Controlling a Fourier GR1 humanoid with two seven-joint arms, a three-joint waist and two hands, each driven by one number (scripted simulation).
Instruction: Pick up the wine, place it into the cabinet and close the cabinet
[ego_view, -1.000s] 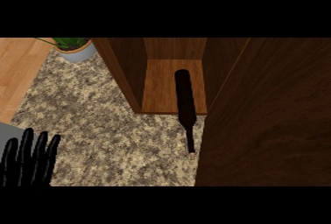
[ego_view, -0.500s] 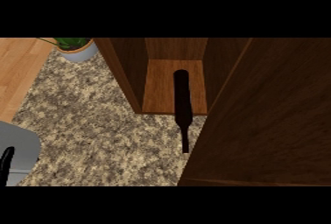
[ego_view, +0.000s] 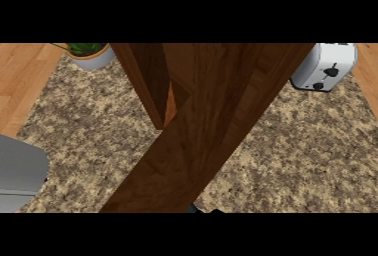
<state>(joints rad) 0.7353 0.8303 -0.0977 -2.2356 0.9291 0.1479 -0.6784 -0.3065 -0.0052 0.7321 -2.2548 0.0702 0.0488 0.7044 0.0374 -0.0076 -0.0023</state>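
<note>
The cabinet door (ego_view: 207, 130) is dark brown wood with a streaked grain and a smooth, faintly satin face. Left of the door, the cabinet side panel (ego_view: 144, 80) shows the same wood. The counter (ego_view: 96, 125) around it is speckled tan and brown stone, matt. Right of the door, the toaster (ego_view: 322, 65) looks like glossy white plastic with black knobs. Lower left of the door, a forearm (ego_view: 18, 172) is smooth matt grey.
</note>
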